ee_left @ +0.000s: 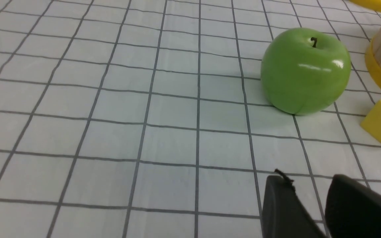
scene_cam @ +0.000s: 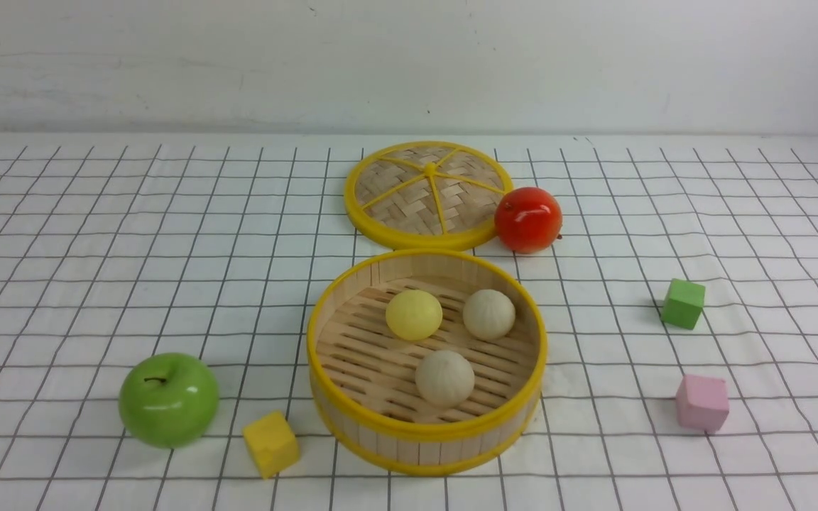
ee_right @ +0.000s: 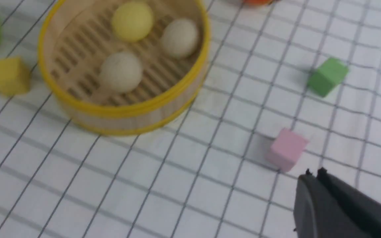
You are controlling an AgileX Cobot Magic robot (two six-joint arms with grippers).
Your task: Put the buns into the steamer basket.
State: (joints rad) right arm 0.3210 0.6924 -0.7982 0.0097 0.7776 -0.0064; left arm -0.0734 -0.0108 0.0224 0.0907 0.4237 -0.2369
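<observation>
I see all three buns (scene_cam: 444,333) lying inside the steamer basket (scene_cam: 359,420). My left end effector (ee_left: 309,185) stands apart and empty, my right end effector (ee_right: 313,176) is closed on nothing.

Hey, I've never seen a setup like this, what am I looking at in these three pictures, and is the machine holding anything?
It's a two-armed robot at a table with a checked cloth. One picture looks forward from between the arms; the other two come from cameras on each wrist.

On the cloth: a steamer basket with three buns inside, its lid behind, a red apple, a green apple, and yellow, green and pink cubes.

The left gripper is open above bare cloth near the green apple. The right gripper is shut near the pink cube. Neither holds anything.
</observation>
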